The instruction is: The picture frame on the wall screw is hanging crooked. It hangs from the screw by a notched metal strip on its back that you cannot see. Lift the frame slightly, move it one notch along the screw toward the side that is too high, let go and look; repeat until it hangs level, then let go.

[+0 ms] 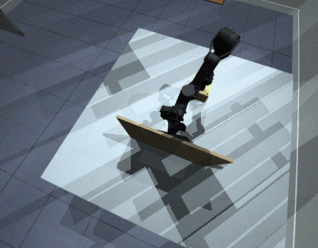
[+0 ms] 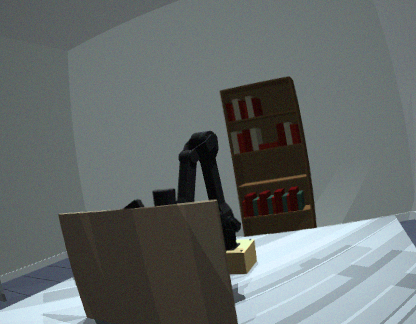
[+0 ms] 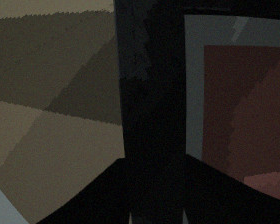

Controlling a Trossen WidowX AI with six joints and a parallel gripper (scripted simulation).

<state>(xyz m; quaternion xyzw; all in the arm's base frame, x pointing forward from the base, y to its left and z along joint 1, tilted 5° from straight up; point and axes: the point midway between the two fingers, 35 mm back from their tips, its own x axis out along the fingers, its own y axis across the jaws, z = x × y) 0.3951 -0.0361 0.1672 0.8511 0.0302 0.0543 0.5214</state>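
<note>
The picture frame point(image 3: 153, 110) shows in the wrist view as a broad black side bar, with a grey mat point(image 3: 194, 100) and a reddish picture point(image 3: 251, 115) to its right. My gripper point(image 3: 153, 165) is shut on this side bar, one dark finger on each side of it. In the top view the gripper is close to the front of the upright brown wall panel point(image 1: 162, 142), where little of the frame shows. In the exterior view the panel point(image 2: 157, 265) hides the frame and the fingers. The screw and notched strip are hidden. I cannot tell whether the frame is level.
The arm point(image 1: 202, 76) point(image 2: 187, 175) reaches from a yellowish base block point(image 1: 202, 97) point(image 2: 242, 260) on the pale table top point(image 1: 82, 153) to the panel. A bookcase point(image 2: 272, 165) stands against the far room wall. Striped shadows cross the table.
</note>
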